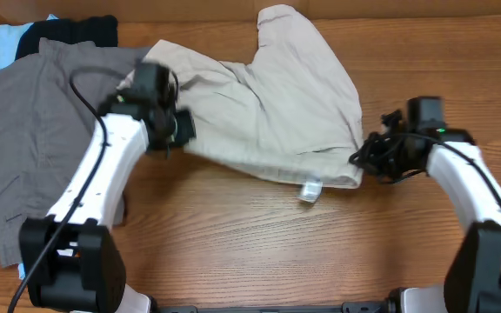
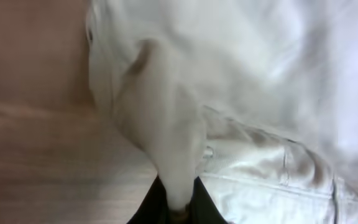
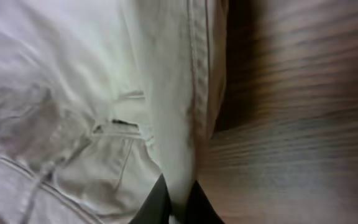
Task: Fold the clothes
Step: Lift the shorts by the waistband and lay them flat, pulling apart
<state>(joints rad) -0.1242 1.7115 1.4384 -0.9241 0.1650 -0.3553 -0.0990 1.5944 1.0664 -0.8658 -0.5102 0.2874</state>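
**Both ends of the beige shorts (image 1: 268, 113) held**

The left gripper (image 2: 176, 210) is clamped on a fold of cloth, and the right gripper (image 3: 176, 210) pinches the opposite edge. The beige shorts lie mid-table (image 1: 233, 248), long axis left to right, one leg pointing to the far edge, beside the gray shorts (image 1: 33, 139).

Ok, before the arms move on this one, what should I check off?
1. Left gripper shut on beige shorts: ok, cloth is pinched between its fingers.
2. Right gripper shut on the opposite edge: ok.
3. Shorts lying flat: not ok, they are rumpled.
4. Shorts apart from gray shorts: cannot tell, left arm covers the border.
5. White label tucked in: not ok, it sticks out at the near edge.
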